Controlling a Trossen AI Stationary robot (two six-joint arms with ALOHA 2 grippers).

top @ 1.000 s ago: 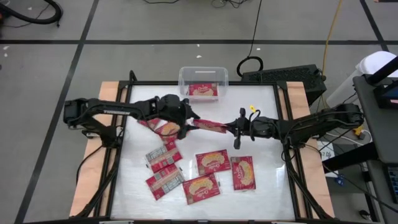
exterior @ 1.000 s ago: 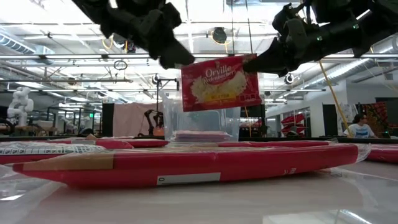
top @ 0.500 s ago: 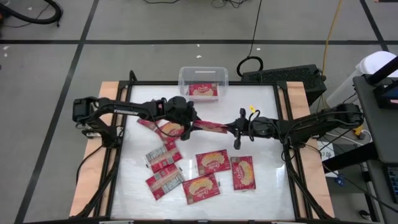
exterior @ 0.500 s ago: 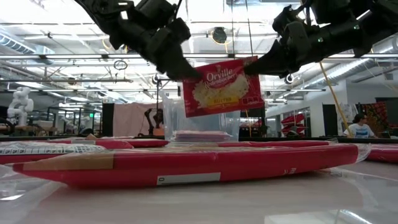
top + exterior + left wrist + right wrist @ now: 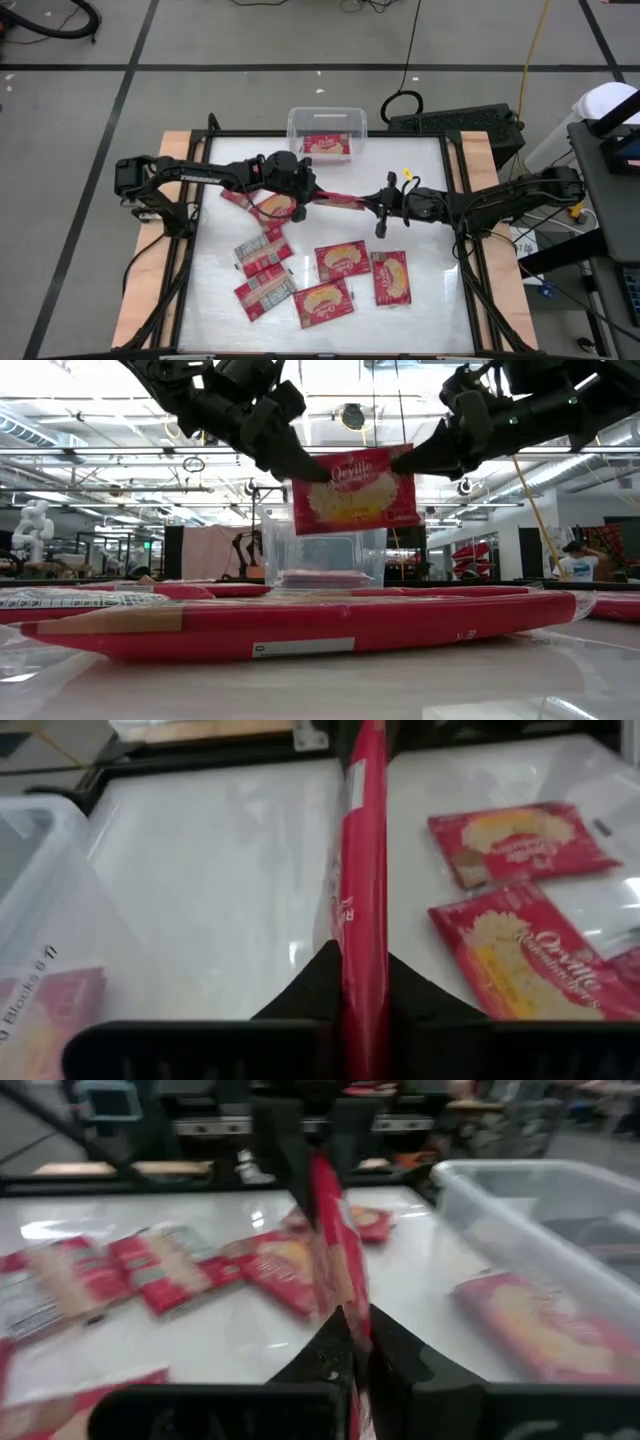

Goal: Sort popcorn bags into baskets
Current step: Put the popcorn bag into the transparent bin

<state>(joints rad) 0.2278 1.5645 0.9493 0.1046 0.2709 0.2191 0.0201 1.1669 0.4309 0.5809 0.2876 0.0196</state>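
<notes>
One red popcorn bag (image 5: 337, 199) hangs above the table's middle, standing on its long edge with its popcorn picture facing the near side (image 5: 355, 490). My left gripper (image 5: 308, 192) is shut on its left end and my right gripper (image 5: 368, 206) on its right end. The clear basket (image 5: 327, 122) stands at the far edge behind them, with one bag (image 5: 325, 146) lying flat on its floor. Several more bags (image 5: 343, 260) lie flat on the white tabletop nearer the front. My left gripper pinches the bag's left end, near the upper corner (image 5: 300, 472), between its two fingers (image 5: 322, 982), one on each face. The fingers come slanting down from the table's left. The bag is lifted clear and stands on edge. My right gripper pinches the bag's right end, near the upper corner (image 5: 404, 458), between its two fingers (image 5: 328, 1342), one on each face. It reaches in level from the table's right. The bag hangs between both grippers, clear of the table.
Loose bags lie at the left (image 5: 265, 208), front left (image 5: 265, 292) and front middle (image 5: 390, 278); one lies close before the low camera (image 5: 300, 628). The basket's wall (image 5: 500, 1210) is just beyond the held bag. A black frame (image 5: 455, 200) rims the table.
My left gripper has moved toward the table's right to the hanging bag and shut on its left end. The bag, held before only by my right gripper, has tipped a little and now hangs between both grippers.
</notes>
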